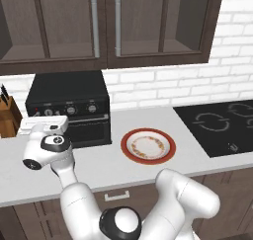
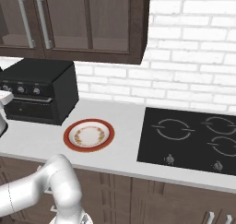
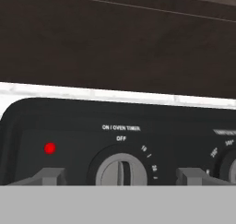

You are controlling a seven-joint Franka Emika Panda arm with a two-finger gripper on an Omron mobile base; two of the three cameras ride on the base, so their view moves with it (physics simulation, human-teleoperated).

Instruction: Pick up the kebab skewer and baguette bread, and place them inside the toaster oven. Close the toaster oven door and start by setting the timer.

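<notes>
Two dark finger tips of the gripper (image 3: pixel 120 176) rise at the bottom of the hand view, spread apart with nothing held, one on each side of the timer knob (image 3: pixel 121 171). That silver-ringed knob sits under the label "ON / OVEN TIMER", its ridge upright and pointing at OFF. A small red light (image 3: pixel 50 148) glows to its left, and a second knob (image 3: pixel 230 168) shows at the right edge.

From the left base view, the white hand is raised just in front of the left end of the toaster oven (image 1: pixel 69 91), a boxy black unit on the grey counter (image 1: pixel 197 166). The toaster oven door (image 1: pixel 90 130) stands shut below the knobs. Beside the oven lies a red-rimmed plate (image 1: pixel 148 145), bare of food; kebab skewer and baguette bread are presumably inside the oven.

Judging by this, the last step is in hand: setting the timer. Next the fingers should advance, close on the knob's ridge, and turn it toward the minute marks at right.
</notes>
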